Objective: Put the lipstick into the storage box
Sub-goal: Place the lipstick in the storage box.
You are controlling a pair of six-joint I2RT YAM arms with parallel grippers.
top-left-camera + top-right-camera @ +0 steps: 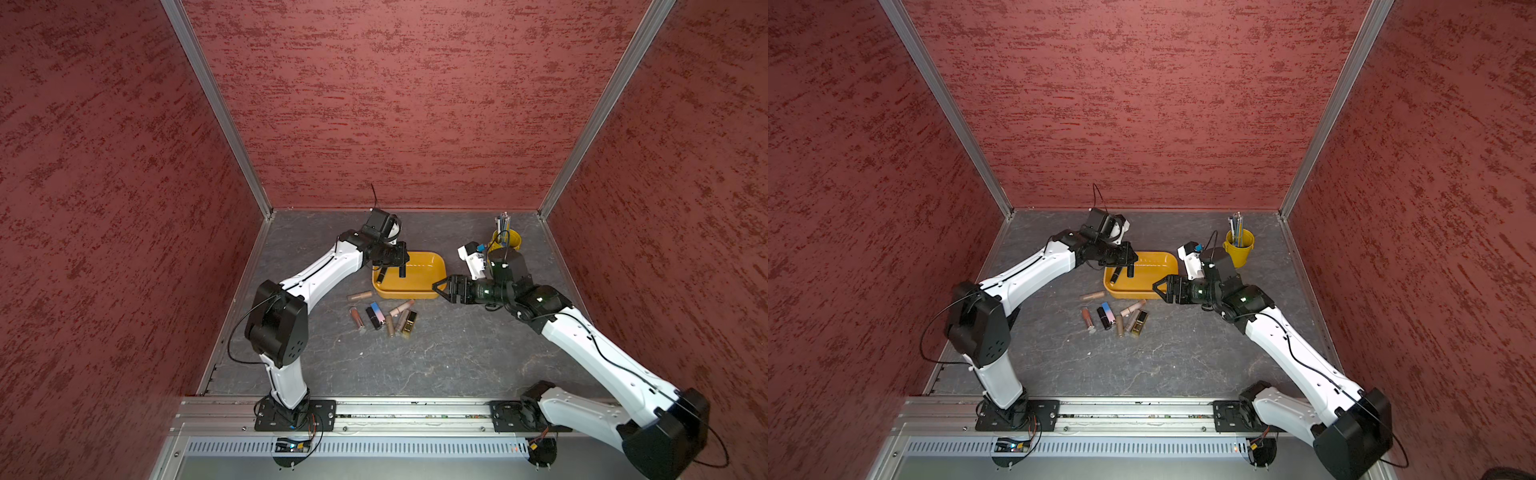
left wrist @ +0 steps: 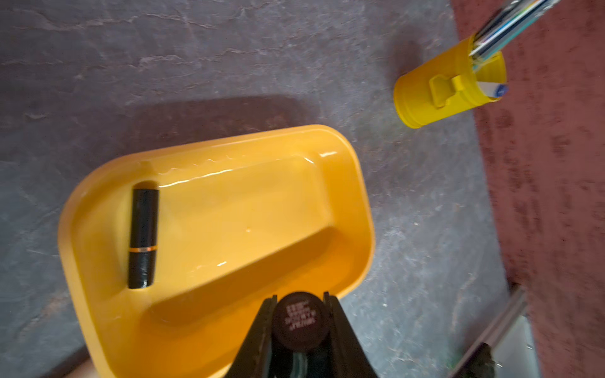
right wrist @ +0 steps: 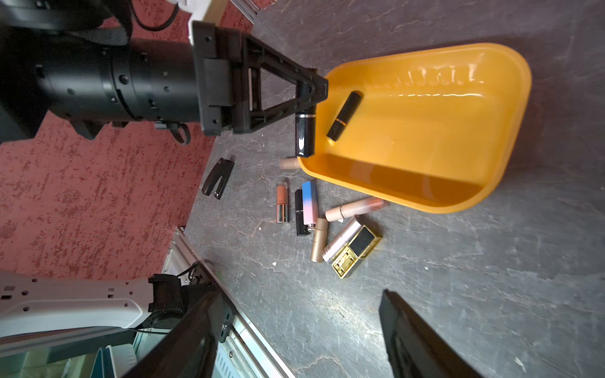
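The yellow storage box (image 1: 409, 294) (image 1: 1133, 294) sits mid-table, with one black lipstick (image 1: 381, 274) (image 2: 143, 239) (image 3: 344, 115) lying inside near its left end. My left gripper (image 1: 400, 261) (image 2: 301, 304) hangs over that end, shut on a second black lipstick (image 1: 402, 271) (image 1: 1130, 271) (image 3: 304, 134) that points straight down; the left wrist view shows its round labelled end (image 2: 301, 322) between the jaws. My right gripper (image 1: 439, 293) (image 3: 301, 294) hovers at the box's right front corner, open with nothing between its fingers.
Several more lipsticks (image 1: 382, 318) (image 3: 327, 222) lie loose on the grey table just in front of the box. A small yellow pen cup (image 1: 508, 241) (image 2: 448, 88) stands at the back right. Red walls close in the table on three sides.
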